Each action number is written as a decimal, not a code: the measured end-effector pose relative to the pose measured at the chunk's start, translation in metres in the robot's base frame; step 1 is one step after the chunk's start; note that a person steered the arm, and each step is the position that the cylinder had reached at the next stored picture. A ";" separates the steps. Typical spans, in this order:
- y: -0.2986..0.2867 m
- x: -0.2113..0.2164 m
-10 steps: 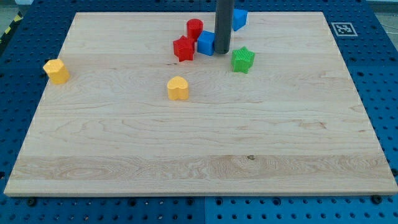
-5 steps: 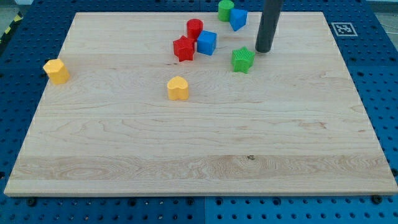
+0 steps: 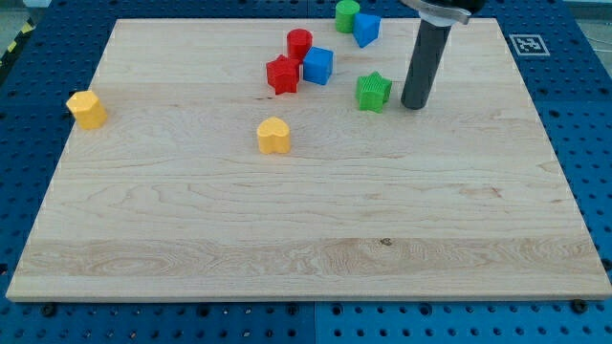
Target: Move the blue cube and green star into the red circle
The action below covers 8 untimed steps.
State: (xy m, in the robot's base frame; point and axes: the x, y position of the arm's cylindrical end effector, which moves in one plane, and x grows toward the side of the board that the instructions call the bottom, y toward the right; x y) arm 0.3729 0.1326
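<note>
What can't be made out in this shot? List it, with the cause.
- Arm above the rod: cut off by the view's top edge; only the rod down to my tip shows, right of the green star.
- Green block at the view's top: too small and partly covered by the blue block to tell its shape.
- Red cylinder: its lower part is hidden behind the red star and blue cube.

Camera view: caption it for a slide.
My tip stands right of the green star; blue cube touches the red circle.
</note>
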 end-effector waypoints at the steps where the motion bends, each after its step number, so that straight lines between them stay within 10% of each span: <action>1: -0.015 0.000; 8: -0.067 -0.005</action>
State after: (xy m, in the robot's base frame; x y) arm 0.3681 0.0658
